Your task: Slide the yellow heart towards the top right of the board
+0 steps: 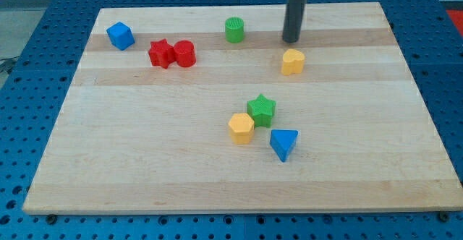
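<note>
The yellow heart (293, 62) lies on the wooden board (145, 160) right of centre, in the upper half. My tip (291, 40) stands just above it in the view, a small gap apart, slightly to its left. The dark rod rises from there out of the view's top edge.
A green cylinder (234, 30) sits left of my tip. A red star (160, 53) and red cylinder (184, 53) touch at upper left, with a blue cube (120, 35) beyond. A green star (261, 110), yellow hexagon (241, 128) and blue triangle (283, 144) cluster below centre.
</note>
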Controlling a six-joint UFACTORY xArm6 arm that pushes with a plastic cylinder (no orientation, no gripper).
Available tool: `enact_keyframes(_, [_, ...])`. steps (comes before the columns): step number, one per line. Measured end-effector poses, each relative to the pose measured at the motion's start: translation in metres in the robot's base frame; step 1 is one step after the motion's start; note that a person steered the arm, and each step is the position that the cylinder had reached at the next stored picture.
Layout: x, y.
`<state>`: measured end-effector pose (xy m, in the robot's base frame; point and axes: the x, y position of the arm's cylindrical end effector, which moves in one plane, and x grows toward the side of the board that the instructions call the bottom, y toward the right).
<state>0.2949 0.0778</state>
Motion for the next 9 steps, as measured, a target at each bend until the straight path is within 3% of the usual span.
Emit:
enact_keyframes(1, [0.031, -0.044])
enact_keyframes(2, [0.052, -0.050])
enact_keyframes(3, [0.120, -0.025])
enact_keyframes(4, [0.117, -0.020])
enact_keyframes(7, [0.001, 0.071])
enact_keyframes(9, [0.002, 0.071])
